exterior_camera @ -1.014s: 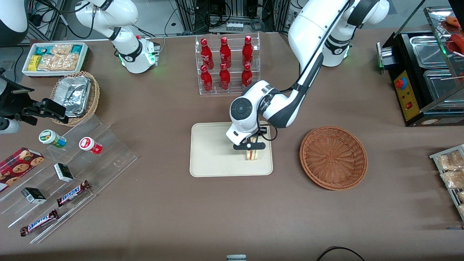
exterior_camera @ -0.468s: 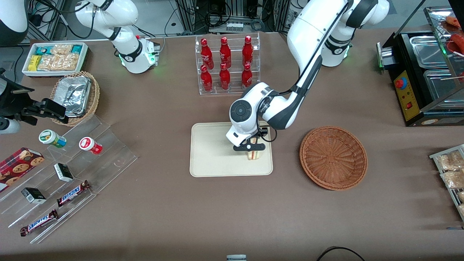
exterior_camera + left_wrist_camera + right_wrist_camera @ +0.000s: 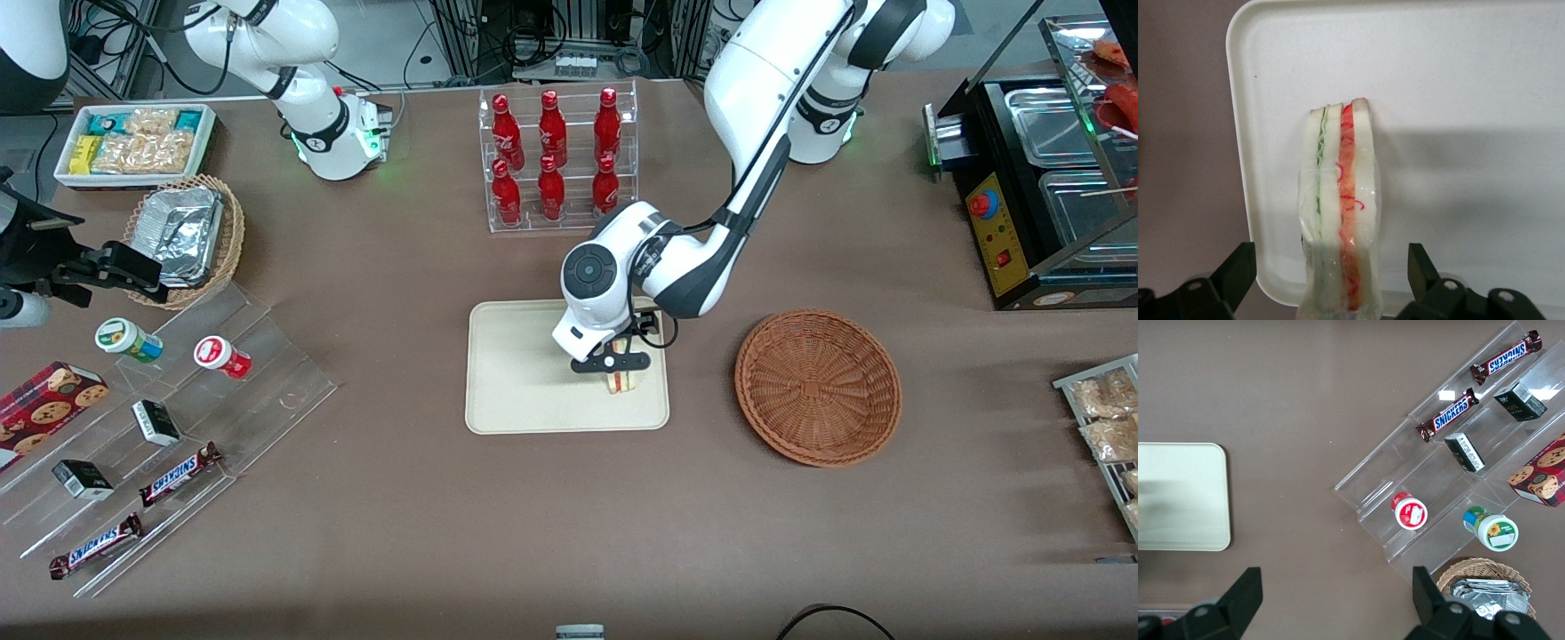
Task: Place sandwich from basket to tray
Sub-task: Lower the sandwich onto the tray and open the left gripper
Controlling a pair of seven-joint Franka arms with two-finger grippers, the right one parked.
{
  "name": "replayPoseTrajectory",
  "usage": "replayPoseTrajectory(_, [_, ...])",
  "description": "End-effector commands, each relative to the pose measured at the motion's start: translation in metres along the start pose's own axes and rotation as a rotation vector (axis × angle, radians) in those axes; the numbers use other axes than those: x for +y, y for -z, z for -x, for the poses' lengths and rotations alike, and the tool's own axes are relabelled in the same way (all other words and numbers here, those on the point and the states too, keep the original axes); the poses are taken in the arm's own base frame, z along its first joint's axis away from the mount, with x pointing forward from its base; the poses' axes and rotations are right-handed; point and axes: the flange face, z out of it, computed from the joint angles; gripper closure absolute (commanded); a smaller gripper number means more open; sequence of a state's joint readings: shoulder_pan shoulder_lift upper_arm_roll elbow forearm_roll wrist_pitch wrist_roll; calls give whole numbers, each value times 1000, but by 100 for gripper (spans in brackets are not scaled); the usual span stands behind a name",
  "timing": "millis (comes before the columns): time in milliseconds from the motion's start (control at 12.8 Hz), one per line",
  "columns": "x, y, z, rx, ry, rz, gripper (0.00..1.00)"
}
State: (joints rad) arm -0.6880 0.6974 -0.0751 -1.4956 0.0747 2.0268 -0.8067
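Since the sandwich (image 3: pixel 1340 213) stands on its thin edge on the tray (image 3: pixel 507 391), near the rim, with the gripper (image 3: pixel 612 363) jaws spread clear around it, any nudge while lifting could topple it.

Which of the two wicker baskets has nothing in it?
The reddish-brown basket beside the tray, where the claw hovers open around the sandwich. The lighter tan basket holds foil containers.
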Motion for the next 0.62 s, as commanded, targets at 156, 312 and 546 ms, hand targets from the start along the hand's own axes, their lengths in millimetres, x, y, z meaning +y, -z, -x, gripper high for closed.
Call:
replayPoseTrajectory(156, [2, 25, -9, 22, 19, -9, 0])
replayPoseTrajectory(312, [-2, 45, -18, 41, 34, 8, 0])
replayPoseTrajectory(546, [-18, 66, -24, 44, 64, 3, 0])
